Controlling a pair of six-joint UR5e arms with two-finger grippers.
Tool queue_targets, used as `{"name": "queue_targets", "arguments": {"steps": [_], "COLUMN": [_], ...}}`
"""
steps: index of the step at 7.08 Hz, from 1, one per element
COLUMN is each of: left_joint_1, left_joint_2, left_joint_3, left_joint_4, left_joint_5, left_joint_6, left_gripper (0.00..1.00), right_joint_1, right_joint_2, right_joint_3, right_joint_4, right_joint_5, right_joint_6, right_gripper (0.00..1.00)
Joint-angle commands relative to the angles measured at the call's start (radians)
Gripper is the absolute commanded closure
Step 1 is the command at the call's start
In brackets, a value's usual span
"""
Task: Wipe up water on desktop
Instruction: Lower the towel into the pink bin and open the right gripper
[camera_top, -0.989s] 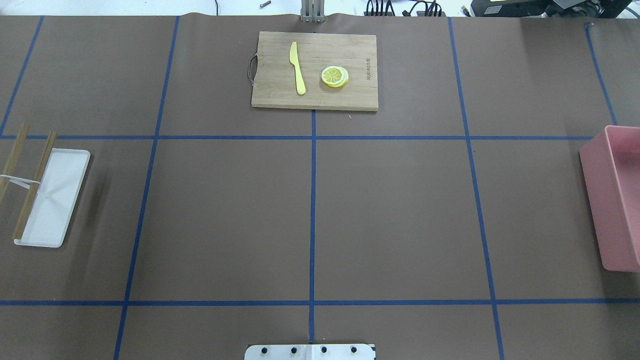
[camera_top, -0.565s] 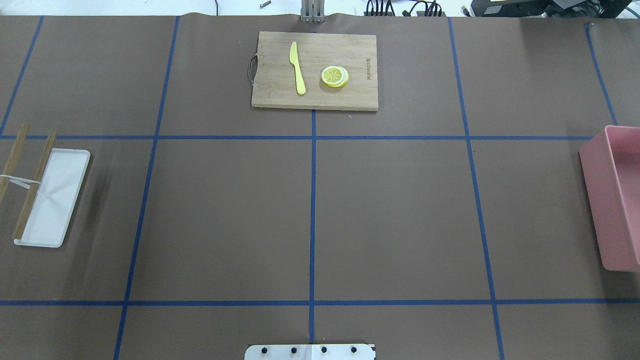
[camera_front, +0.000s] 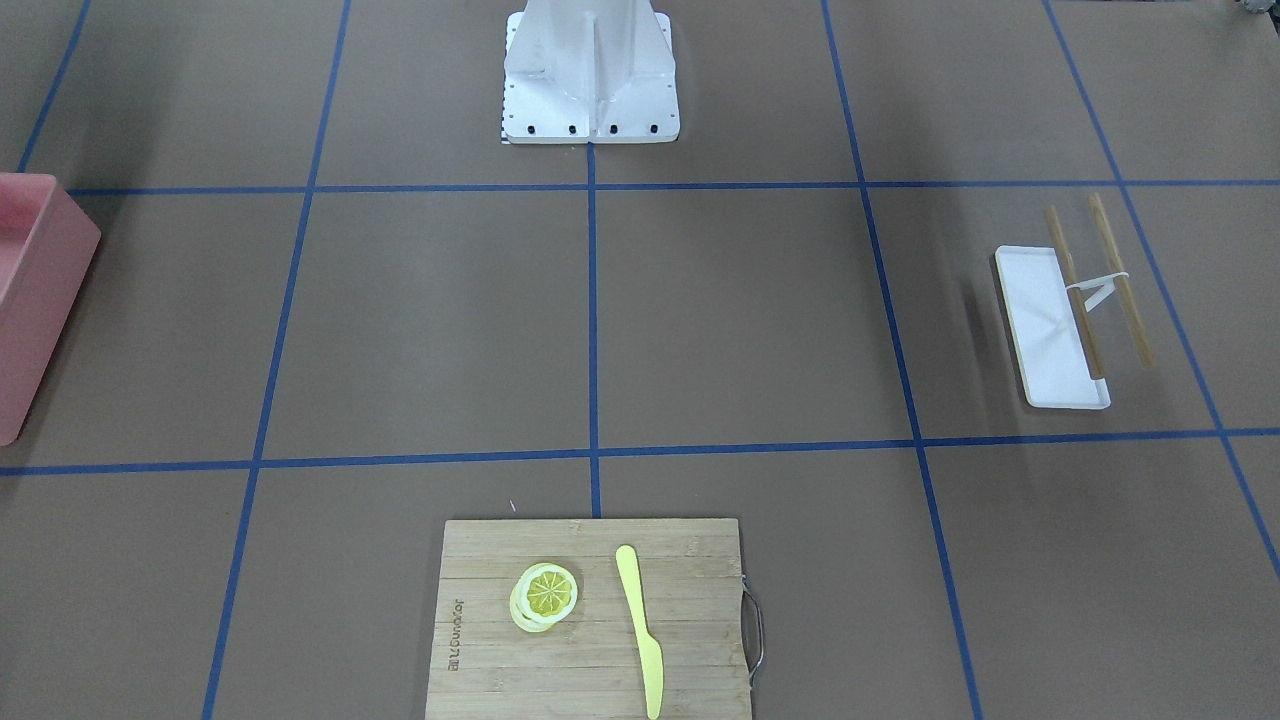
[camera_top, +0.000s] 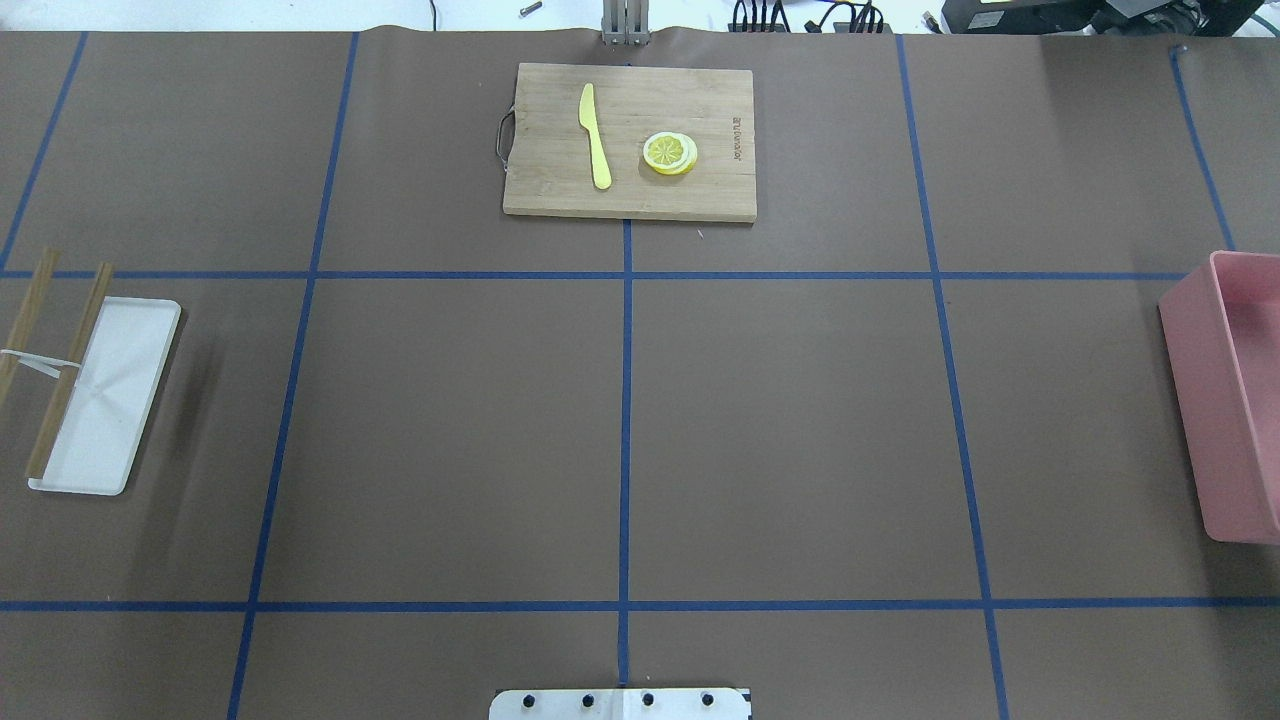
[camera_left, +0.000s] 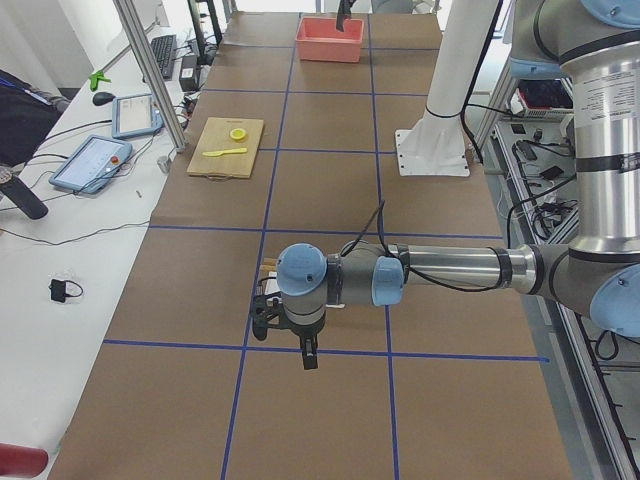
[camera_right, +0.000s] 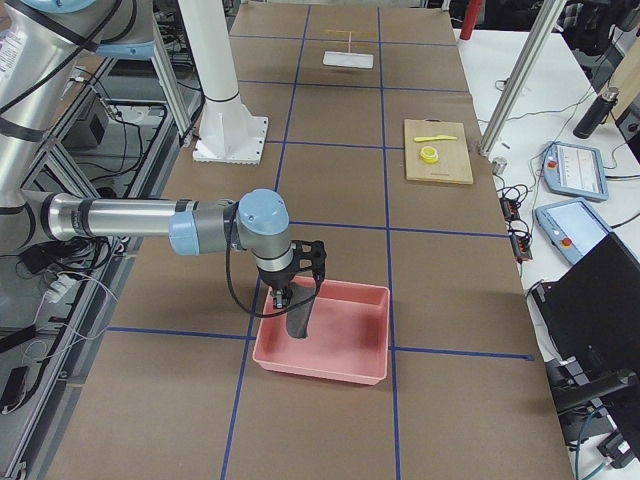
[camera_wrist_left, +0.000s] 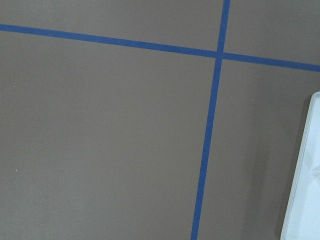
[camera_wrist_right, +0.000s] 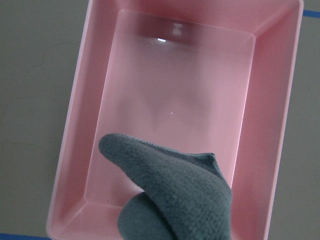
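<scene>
The matte brown desktop (camera_top: 780, 430), gridded with blue tape, runs lengthwise from the robot's left to its right, with open room across the middle squares. A bamboo cutting board (camera_top: 630, 140) sits at the far edge. A white rectangular tray (camera_top: 105, 400) lies at the left end near the left gripper (camera_left: 309, 358). At the right end a grey-green cloth (camera_wrist_right: 175, 195) hangs below the right gripper (camera_right: 290, 300) over a pink plastic bin (camera_right: 320, 365). I cannot tell how the left gripper's jaws stand; the right gripper's are closed on the cloth.

Brown desktop (camera_top: 450, 430) with cutting board (camera_top: 550, 192), yellow knife (camera_top: 596, 135), lemon slices (camera_top: 670, 153), white tray (camera_top: 122, 420), pink bin (camera_top: 1200, 400).
</scene>
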Motion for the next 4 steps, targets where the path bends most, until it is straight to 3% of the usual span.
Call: {"name": "queue_targets", "arguments": {"steps": [1,2,3,4], "left_joint_1": [0.0,0.0,0.0,0.0], "left_joint_2": [0.001,0.001,0.001,0.001], "left_joint_3": [-0.002,-0.002,-0.002,-0.002], "left_joint_4": [-0.002,-0.002,-0.002,-0.002], "left_joint_5": [0.0,0.0,0.0,0.0], "left_joint_6": [0.0,0.0,0.0,0.0], "left_gripper": [0.02,0.02,0.02,0.02], "right_joint_1": [-0.04,-0.045,-0.053,-0.066], "right_joint_2": [0.0,-0.006,-0.01,-0.01], "right_joint_3": [-0.011,-0.011,-0.011,-0.011], "right_joint_4": [0.005,0.005,0.005,0.005], "right_joint_5": [0.001,-0.001,-0.001,-0.018], "right_joint_6": [0.001,-0.005,-0.008,-0.01], "right_gripper": [0.95,0.95,0.74,0.04]}}
